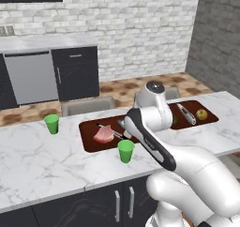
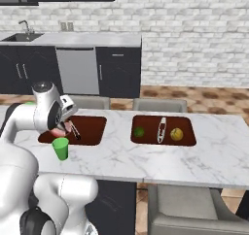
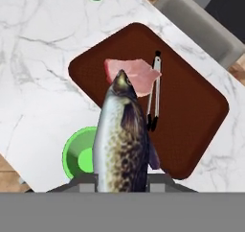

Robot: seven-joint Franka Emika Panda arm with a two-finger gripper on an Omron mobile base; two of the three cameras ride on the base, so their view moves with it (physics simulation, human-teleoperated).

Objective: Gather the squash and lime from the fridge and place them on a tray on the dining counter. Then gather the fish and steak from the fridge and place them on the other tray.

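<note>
My gripper (image 3: 122, 179) is shut on the fish (image 3: 119, 140), a speckled silvery-grey fish that hangs head-down over the near edge of a brown tray (image 3: 191, 116). On that tray lie the pink steak (image 3: 133, 72) and a pair of tongs (image 3: 153, 97). The same tray (image 1: 89, 132) with the steak (image 1: 103, 135) sits on the white marble dining counter (image 1: 37, 160). The other tray (image 2: 187, 129) holds the lime (image 2: 139, 131), the squash (image 2: 176, 134) and tongs (image 2: 161, 129). The fridge is out of view.
A green cup (image 3: 79, 156) stands on the counter just beside the held fish, also seen as the cup (image 1: 125, 151). A second cup (image 1: 52, 124) stands further left. Grey chairs (image 1: 89, 105) line the counter's far side.
</note>
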